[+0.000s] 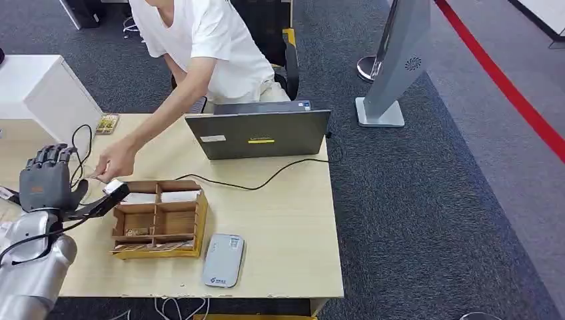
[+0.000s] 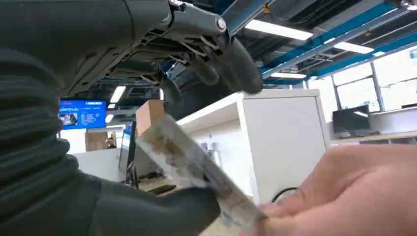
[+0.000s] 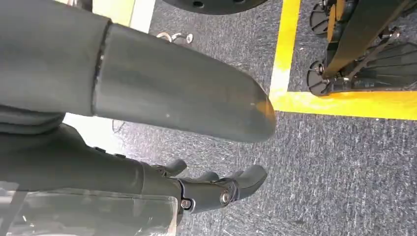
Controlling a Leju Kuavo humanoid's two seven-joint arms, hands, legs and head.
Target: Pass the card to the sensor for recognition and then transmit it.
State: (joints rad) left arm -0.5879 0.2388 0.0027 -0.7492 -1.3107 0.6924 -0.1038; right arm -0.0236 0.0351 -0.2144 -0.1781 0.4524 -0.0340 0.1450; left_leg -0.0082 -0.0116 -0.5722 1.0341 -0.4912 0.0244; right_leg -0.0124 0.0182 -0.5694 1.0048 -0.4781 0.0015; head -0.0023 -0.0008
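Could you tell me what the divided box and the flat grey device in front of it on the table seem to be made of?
The divided tan organiser box looks like unpainted wood or plywood: matte brown panels with thin, lighter cut edges. The flat silver-grey card reader looks like moulded plastic with a soft satin sheen and rounded corners, though painted metal cannot be ruled out. Both sit on the pale wood-look table, probably laminate.

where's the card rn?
Head view: the card is at the table's left side, just left of the wooden organizer, on the left hand's thumb, with a person's hand touching its other end.
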